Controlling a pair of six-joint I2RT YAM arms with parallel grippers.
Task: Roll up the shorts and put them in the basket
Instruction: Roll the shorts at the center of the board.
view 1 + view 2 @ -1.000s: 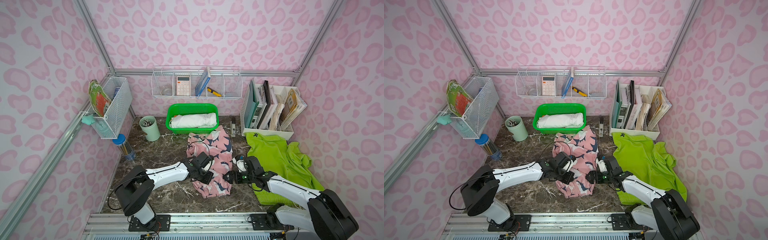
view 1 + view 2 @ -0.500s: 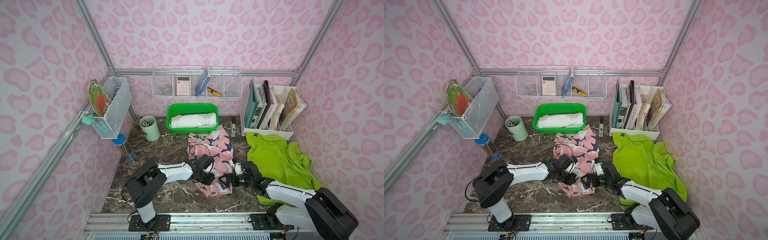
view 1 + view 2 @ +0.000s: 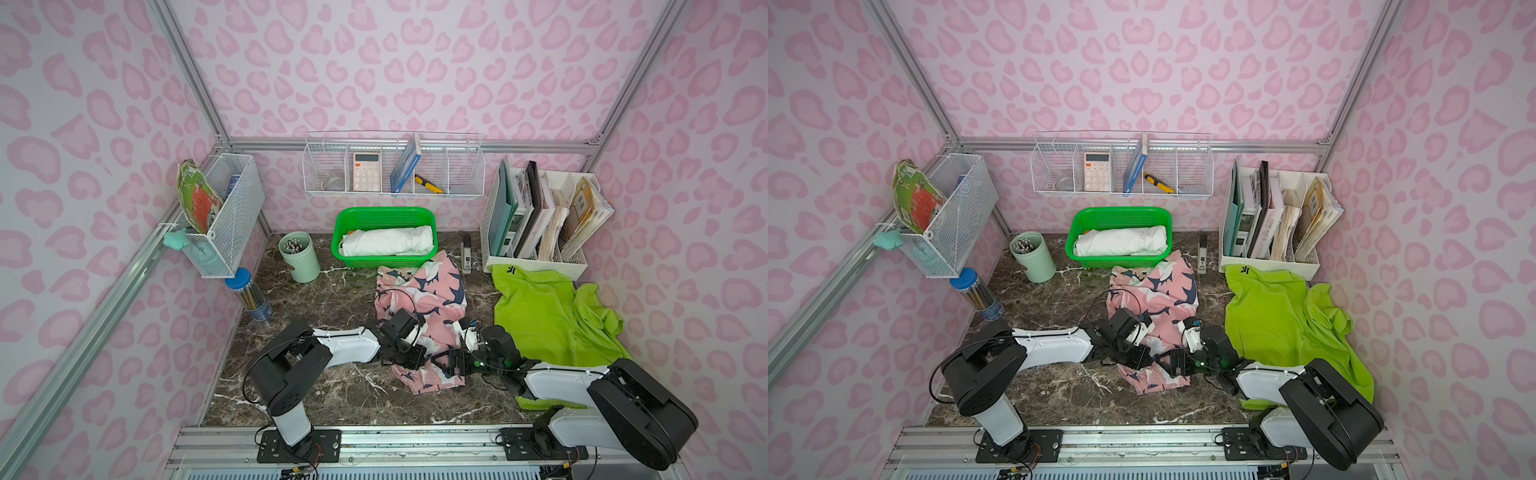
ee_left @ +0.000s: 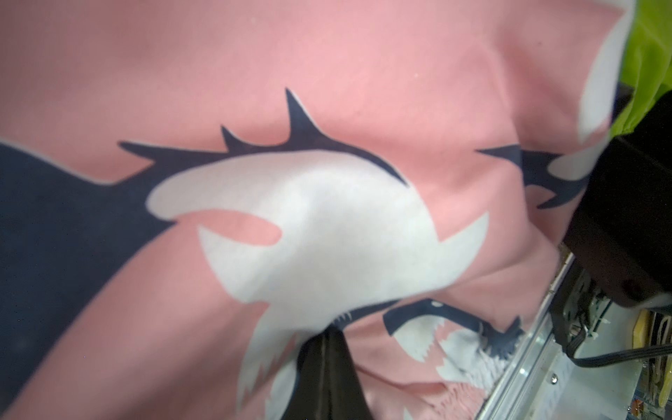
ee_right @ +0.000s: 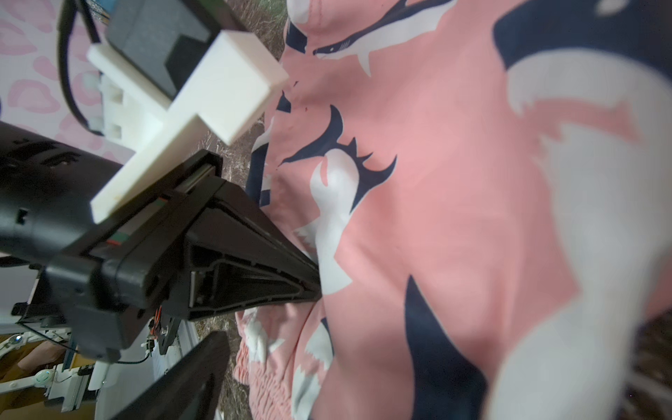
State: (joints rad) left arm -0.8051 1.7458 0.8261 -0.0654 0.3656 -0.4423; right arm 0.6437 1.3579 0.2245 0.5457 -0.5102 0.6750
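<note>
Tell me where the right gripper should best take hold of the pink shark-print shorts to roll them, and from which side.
Grip the gathered elastic waistband at the near end of the pink shorts, at the corner by the right gripper, coming in low from the robot's right. The shorts lie lengthwise toward the green basket, and the left gripper seems to pinch the opposite side.

On the bench (image 3: 332,291) the printed shorts (image 3: 419,291) lie in the middle, just before the basket (image 3: 384,210), which holds a cloth roll (image 3: 386,243); the plain shorts (image 3: 548,316) lie to their right, before the file rack (image 3: 536,261) and against it. The cup (image 3: 300,257) stands left of the basket, and the wall shelf (image 3: 465,174) hangs above and behind it. The left claw (image 3: 415,358) and the right claw (image 3: 445,362) are at the near end of the printed shorts, side by side.
</note>
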